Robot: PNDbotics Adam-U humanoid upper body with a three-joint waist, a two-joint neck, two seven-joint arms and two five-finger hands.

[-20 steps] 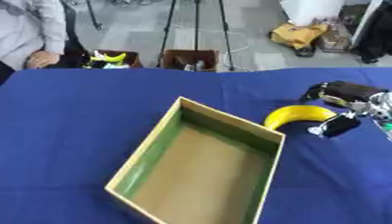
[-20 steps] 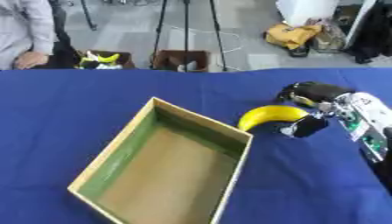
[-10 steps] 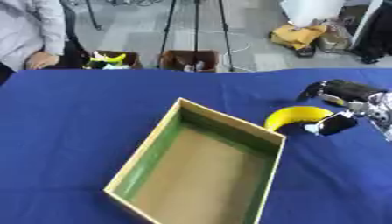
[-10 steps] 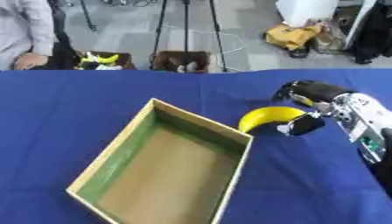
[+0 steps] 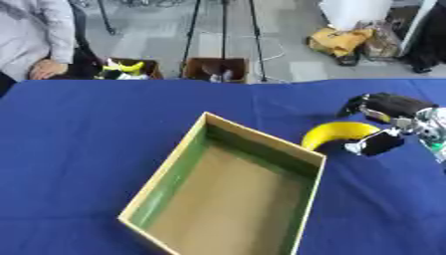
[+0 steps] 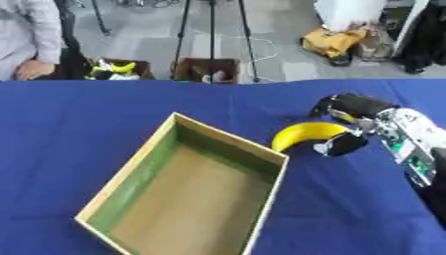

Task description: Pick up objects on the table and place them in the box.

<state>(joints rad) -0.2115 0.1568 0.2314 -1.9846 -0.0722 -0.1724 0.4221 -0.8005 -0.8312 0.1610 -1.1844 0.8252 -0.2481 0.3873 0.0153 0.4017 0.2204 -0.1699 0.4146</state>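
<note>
**Ana:** Blue cloth covers the table point(image 5: 104, 149), and beyond its far edge are tripod legs and two small crates on the floor. Where's the work?

**Ben:** Use the cardboard box point(image 5: 228, 194) as your landmark: open top, green inner walls, nothing inside that I can see. The banana point(image 6: 306, 134) sits just off its far right corner, curved end nearly touching the rim.

**Ana:** And the hand?

**Ben:** The right hand point(image 6: 353, 124) comes in from the box's right side, with its fingers point(image 6: 347, 104) curled over the banana's far end and the thumb below, but it is not yet grasping the fruit. The left hand shows in neither view.

**Ana:** How should this step go?

**Ben:** My judgement: close the hand, lift enough for the banana's lower tip to clear the near wall, carry it leftward over the box's middle, then lower before letting go so it doesn't bounce off the rim or nudge the box.

**Ana:** Any writing to read?

**Ben:** None legible. The box is plain, and the white panel on the forearm shows only small green marks.
</note>
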